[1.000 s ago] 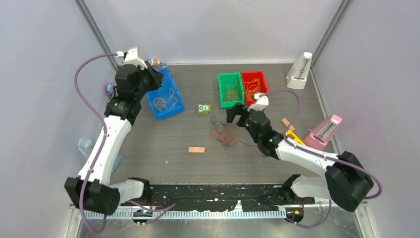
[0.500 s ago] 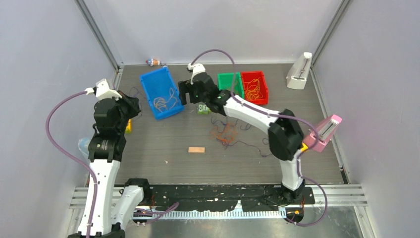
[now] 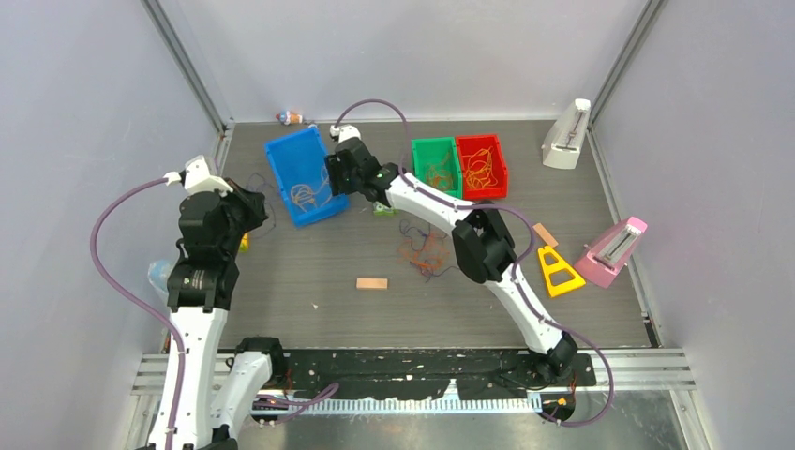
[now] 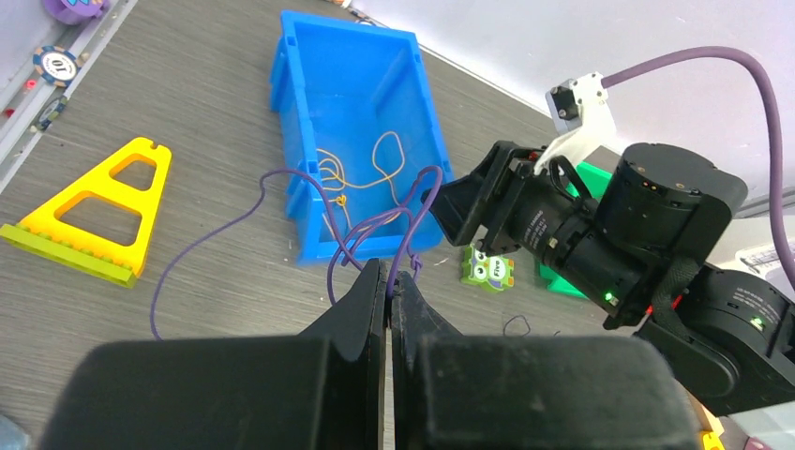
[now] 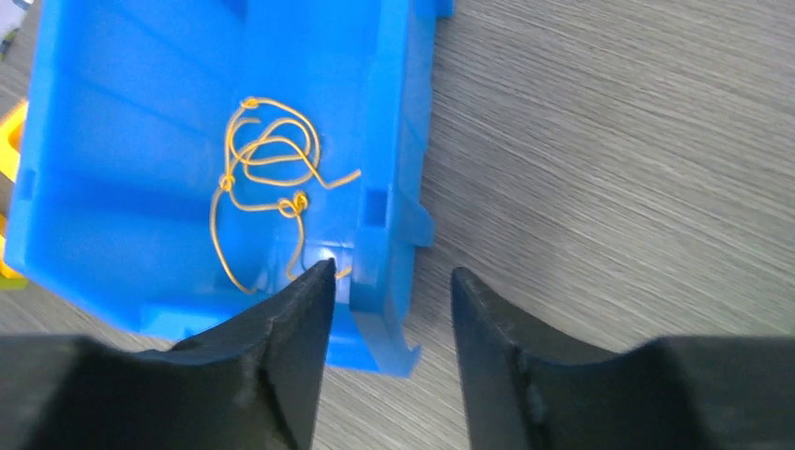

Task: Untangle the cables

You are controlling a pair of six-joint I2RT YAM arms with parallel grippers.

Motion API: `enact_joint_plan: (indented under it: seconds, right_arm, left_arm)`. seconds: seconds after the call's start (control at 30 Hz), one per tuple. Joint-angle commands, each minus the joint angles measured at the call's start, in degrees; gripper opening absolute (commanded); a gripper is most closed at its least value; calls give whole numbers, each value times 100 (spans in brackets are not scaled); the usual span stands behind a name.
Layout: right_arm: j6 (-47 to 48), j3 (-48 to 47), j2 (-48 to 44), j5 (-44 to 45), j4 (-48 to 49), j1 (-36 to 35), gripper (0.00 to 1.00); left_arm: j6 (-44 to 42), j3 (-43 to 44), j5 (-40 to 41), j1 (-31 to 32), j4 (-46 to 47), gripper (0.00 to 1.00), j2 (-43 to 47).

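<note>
Blue bin (image 3: 279, 169), 10 o'clock: yellow cable (image 5: 247, 102). Green bin (image 3: 417, 173), red bin (image 3: 501, 164), 1 o'clock: orange cables (image 3: 480, 169). Left gripper (image 4: 388, 278) pinches purple cable (image 4: 265, 175); right gripper (image 5: 392, 272) jaws apart, astride blue wall.

Same build noted on both: left arm (image 3: 200, 314) and right arm (image 3: 427, 200) are made of white links joined by black cylindrical joints. A lilac hose (image 3: 93, 246) is run off each white wrist bracket (image 4: 581, 101). Fingers (image 5: 281, 356) are matte black wedges. A green LED (image 4: 607, 298) is seen lit on the right wrist housing.
</note>
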State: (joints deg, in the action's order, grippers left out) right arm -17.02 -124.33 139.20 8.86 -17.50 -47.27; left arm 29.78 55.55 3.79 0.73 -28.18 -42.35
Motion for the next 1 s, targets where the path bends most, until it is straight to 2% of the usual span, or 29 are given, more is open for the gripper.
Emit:
enact_joint_plan:
  seconds: [0.0, 0.03, 0.1, 0.23, 0.37, 0.4, 0.43, 0.5, 0.53, 0.57, 0.63, 0.8, 0.97]
  right_arm:
    - [-82, -580, 162, 90, 68, -82, 43]
    - [-72, -429, 126, 125, 74, -108, 31]
    - [-10, 137, -368, 268, 211, -180, 19]
    - [96, 1876, -1566, 495, 751, -333, 11]
    - [-81, 3529, -2597, 547, 1054, -414, 9]
    - [-120, 3688, -2829, 544, 1064, -432, 10]
    - [-136, 3908, -2921, 558, 1011, -468, 11]
    - [-168, 4098, -3121, 620, 817, -533, 28]
    - [-157, 4135, -3222, 633, 738, -557, 51]
    - [-75, 4154, -3262, 634, 567, -591, 65]
    - [174, 4056, -3380, 617, 276, -630, 72]
    - [1042, 3216, -3309, 324, -678, -670, 73]
    - [2409, 2548, -2887, -453, -743, -790, 79]
  left_arm:
    - [-76, -20, -80, -47, 52, 0, 75]
    - [-80, -41, -88, -47, 62, 0, 84]
    - [-85, -80, -112, -47, 108, 0, 90]
    - [-83, -130, -207, -47, 154, 0, 98]
    - [-54, -180, -298, -47, 214, 0, 110]
    - [-49, -192, -340, -47, 229, 0, 108]
    - [-38, -193, -351, -47, 241, 0, 98]
    - [-19, -195, -540, -47, 242, 0, 72]
    - [-18, -194, -573, -47, 235, 0, 75]
    - [-18, -194, -601, -47, 237, 0, 75]
    - [-17, -204, -619, -47, 243, 0, 93]
    - [-61, -147, -683, -47, 173, 0, 136]
    - [-186, -35, -677, -47, 71, 0, 172]
